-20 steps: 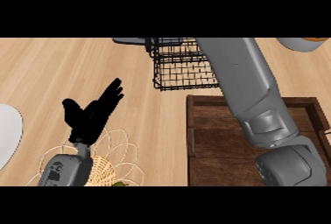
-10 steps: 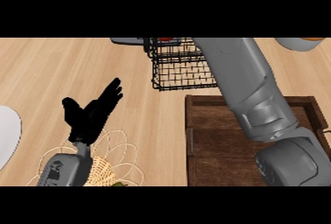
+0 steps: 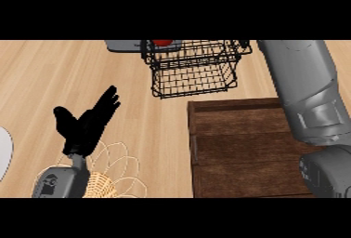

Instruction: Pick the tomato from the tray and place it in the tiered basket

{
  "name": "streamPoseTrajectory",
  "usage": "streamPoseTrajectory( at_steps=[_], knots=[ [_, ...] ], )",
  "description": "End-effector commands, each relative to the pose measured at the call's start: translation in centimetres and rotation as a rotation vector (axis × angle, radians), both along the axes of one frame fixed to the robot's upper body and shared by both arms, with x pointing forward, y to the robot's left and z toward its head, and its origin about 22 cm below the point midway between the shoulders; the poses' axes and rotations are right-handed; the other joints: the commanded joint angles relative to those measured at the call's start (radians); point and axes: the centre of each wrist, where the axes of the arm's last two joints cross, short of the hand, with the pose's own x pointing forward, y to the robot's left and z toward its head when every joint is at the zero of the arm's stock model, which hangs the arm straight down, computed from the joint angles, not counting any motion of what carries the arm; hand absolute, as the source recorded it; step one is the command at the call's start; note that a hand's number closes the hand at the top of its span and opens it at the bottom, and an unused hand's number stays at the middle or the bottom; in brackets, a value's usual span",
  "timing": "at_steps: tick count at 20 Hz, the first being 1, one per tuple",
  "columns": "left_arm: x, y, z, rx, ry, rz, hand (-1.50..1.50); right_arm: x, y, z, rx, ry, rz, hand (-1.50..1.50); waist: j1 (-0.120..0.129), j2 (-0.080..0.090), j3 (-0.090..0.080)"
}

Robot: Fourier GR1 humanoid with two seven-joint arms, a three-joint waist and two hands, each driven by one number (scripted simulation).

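The black wire tiered basket [image 3: 195, 69] stands at the top centre of the head view. A red tomato [image 3: 162, 42] shows at the picture's upper edge, at the basket's top level beside a grey part [image 3: 126, 45]. The dark wooden tray [image 3: 240, 139] lies at the lower right, and its visible part holds nothing. My right forearm [image 3: 302, 93] rises over the tray's right side and leaves the view at the top, so the right hand is hidden. My left hand [image 3: 86, 123] rests open at the left, fingers up.
A light wicker basket [image 3: 113, 172] sits under my left wrist at the bottom left. A white plate's edge [image 3: 3, 153] shows at the far left. Bare wooden counter [image 3: 61, 69] lies left of the wire basket.
My right forearm has swung to the right, uncovering the wire basket's right side. The red tomato now shows at the basket's top. The left hand has not moved.
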Motion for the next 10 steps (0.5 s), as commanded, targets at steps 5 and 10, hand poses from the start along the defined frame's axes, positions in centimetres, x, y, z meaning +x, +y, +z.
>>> streamPoseTrajectory(
  at_steps=[5, 10],
  knots=[
    [-1.6, 1.4, -0.8, -0.014, 0.018, 0.049, 0.0, -2.2, -10.5, 0.9, -0.076, 0.078, 0.131, -1.5, -0.064, -0.027, 0.001],
    [-1.4, 2.1, -0.5, -0.001, 0.012, 0.079, 0.0, -5.7, -16.3, 0.9, -0.128, 0.127, 0.194, -1.5, -0.07, -0.024, 0.001]
  ],
)
